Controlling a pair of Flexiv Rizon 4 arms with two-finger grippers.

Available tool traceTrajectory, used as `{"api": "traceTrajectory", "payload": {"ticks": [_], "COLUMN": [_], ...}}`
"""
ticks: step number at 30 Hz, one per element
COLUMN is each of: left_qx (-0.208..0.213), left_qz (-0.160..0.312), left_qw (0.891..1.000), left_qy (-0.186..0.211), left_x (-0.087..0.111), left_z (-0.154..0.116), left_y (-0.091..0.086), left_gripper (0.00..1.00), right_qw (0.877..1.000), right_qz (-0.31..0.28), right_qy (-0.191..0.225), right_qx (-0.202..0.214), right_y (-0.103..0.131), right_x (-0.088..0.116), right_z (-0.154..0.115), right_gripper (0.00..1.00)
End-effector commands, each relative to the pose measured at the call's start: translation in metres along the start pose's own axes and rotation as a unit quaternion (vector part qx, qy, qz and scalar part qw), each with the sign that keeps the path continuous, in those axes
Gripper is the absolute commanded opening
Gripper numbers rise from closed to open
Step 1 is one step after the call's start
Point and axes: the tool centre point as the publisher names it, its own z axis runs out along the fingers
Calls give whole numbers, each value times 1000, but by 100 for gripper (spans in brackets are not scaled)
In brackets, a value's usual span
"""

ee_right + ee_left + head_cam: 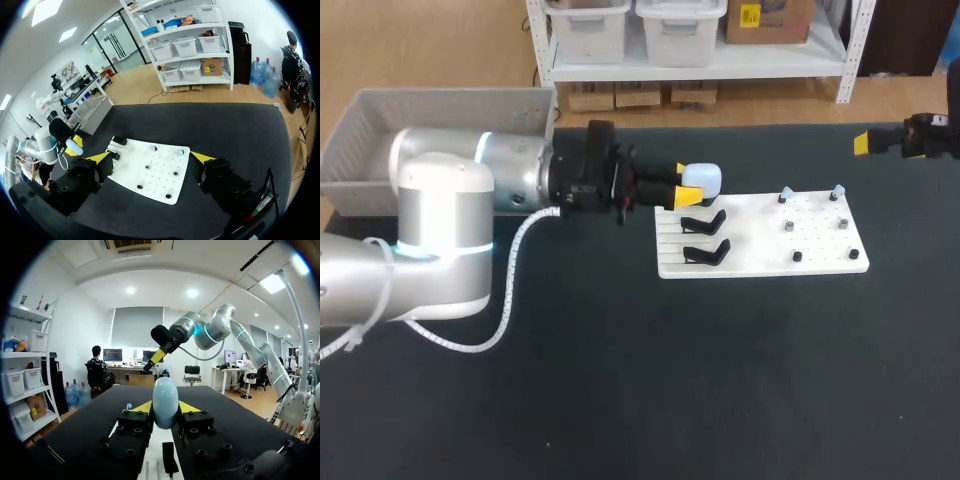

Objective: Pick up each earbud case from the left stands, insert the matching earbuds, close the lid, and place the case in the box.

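My left gripper (689, 187) is shut on a pale blue earbud case (703, 177), held just above the left end of the white board (760, 262). In the left wrist view the closed case (165, 402) stands upright between the yellow fingertips (142, 407), with a black stand (169, 460) under it. Two empty black stands (705, 221) sit on the board's left part. Two small pale earbuds (786, 191) rest on pegs at its far right edge, seen also as earbuds (152, 148) ahead of my right gripper (151, 157). That right gripper (863, 143) hangs open and empty at the table's far right.
A grey box (440, 112) stands at the table's far left corner, behind my left arm. Several short black pegs (788, 227) stick up from the board's right half. The dark table top (650, 380) spreads in front of the board.
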Motion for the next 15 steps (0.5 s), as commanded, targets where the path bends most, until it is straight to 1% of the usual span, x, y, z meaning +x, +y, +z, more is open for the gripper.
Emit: {"api": "traceTrajectory", "payload": {"ticks": [1, 2, 4, 6, 10, 15], "left_qx": [-18, -13, -8, 2, 7, 7], "left_qz": [1, 0, 0, -1, -1, -1], "left_qw": [1000, 1000, 1000, 1000, 1000, 1000], "left_qy": [-5, -9, -11, -15, -15, -15], "left_x": [1, 2, 2, 2, 2, 2], "left_z": [-1, -1, -1, -2, -2, -2], "left_y": [-3, -3, -3, -3, -3, -3], "left_gripper": [0, 0, 0, 0, 0, 0], "right_qw": [1000, 1000, 1000, 999, 997, 992], "right_qz": [0, 0, -11, -28, -76, -112], "right_qy": [0, 0, -4, -4, 8, 24], "right_qx": [1, 1, -8, -18, -32, -54], "right_y": [0, 0, 7, 19, 48, 85], "right_x": [0, 0, -1, 1, 7, 17], "right_z": [0, 0, -4, -8, -16, -18], "right_gripper": [100, 100, 100, 100, 100, 100]}}
